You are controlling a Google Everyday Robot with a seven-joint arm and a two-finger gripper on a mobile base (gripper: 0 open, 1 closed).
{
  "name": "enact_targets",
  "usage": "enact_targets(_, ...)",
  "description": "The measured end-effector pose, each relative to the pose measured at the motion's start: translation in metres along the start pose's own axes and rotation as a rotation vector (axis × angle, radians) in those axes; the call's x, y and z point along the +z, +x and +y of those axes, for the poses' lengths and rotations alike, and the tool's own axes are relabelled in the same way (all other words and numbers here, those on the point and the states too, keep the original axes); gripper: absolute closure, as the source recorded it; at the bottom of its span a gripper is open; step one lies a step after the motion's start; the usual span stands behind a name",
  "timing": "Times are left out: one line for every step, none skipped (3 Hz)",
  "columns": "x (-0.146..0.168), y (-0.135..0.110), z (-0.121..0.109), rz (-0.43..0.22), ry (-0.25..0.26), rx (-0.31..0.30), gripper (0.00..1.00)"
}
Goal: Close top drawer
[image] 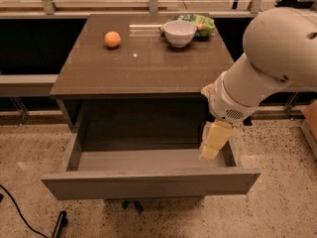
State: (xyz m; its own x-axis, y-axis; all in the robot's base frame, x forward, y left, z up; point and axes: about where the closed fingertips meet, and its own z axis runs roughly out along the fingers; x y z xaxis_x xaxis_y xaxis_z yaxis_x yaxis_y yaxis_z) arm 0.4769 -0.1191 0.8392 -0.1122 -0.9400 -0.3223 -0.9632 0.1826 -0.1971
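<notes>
The top drawer is pulled far out of the brown cabinet, its wide flat grey front facing me and its grey inside empty. My gripper hangs from the big white arm at the right. Its cream-coloured fingers point down above the drawer's right end, close to the right wall.
On the brown cabinet top lie an orange, a white bowl and a green packet at the back. A black cable runs over the speckled floor at the lower left. A brown box edge shows at the far right.
</notes>
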Motion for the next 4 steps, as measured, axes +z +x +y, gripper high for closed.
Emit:
enact_targets(0.062, 0.002, 0.021, -0.108, -0.027, -0.033, 0.03)
enact_targets(0.100, -0.006, 0.030, -0.144, -0.027, -0.076, 0.24)
enact_targets(0.128, -0.011, 0.037, -0.149, -0.032, -0.098, 0.29)
enact_targets(0.148, -0.011, 0.046, -0.146, -0.059, -0.111, 0.25)
